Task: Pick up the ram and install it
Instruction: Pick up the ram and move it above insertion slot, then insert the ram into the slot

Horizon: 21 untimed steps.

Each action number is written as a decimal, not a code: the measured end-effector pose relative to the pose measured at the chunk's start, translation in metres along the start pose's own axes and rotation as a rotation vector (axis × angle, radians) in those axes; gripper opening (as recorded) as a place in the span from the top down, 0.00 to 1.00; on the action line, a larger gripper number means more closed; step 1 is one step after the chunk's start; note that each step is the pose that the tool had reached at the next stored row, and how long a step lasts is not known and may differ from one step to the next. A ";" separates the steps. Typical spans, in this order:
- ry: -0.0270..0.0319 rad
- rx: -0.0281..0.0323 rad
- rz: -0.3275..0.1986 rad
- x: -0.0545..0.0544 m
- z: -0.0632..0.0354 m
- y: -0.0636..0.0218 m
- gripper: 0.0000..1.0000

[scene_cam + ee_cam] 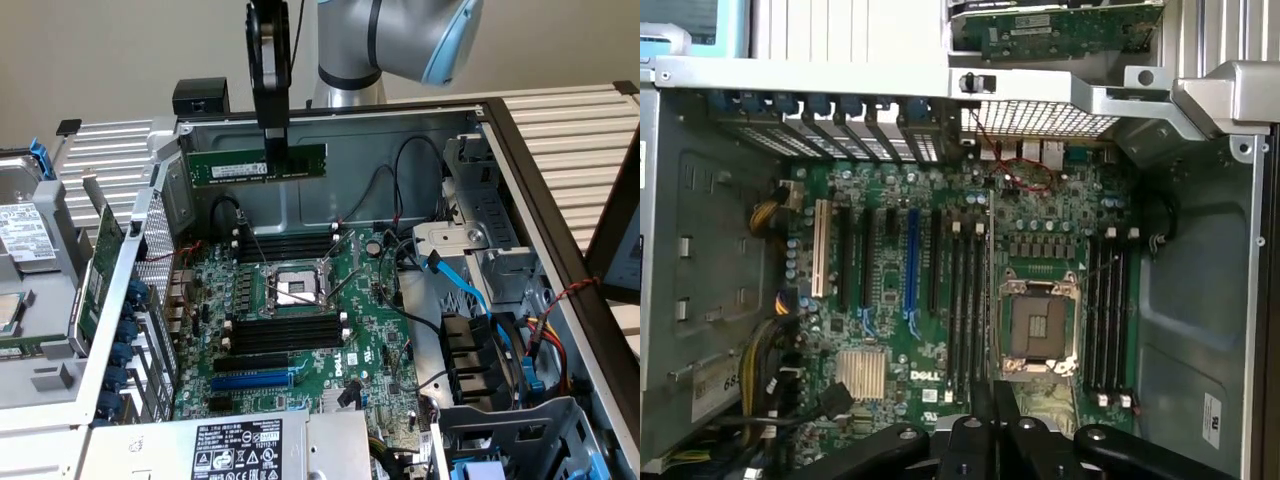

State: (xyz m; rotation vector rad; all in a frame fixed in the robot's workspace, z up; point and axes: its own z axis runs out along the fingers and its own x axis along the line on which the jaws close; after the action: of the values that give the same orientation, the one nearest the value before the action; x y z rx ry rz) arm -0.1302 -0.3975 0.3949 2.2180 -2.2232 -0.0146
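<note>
Aloft, ram (230, 165) pinched in claw (274, 162), above motherboard (300, 315)

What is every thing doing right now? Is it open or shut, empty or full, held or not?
memory stick: held up on its long edge above the circuit board, not in any slot.
end effector: shut on the memory stick.
computer case: open, side cover off.
memory slots: empty.
</note>
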 end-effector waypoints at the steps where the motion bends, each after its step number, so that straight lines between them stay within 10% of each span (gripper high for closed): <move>1: -0.0042 0.0002 0.000 -0.001 0.0002 -0.0010 0.88; 21: -0.0317 -0.0004 0.000 -0.009 0.0213 -0.0169 0.88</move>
State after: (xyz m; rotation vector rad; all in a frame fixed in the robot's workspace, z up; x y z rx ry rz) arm -0.1134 -0.3884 0.3735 2.2334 -2.2387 -0.0505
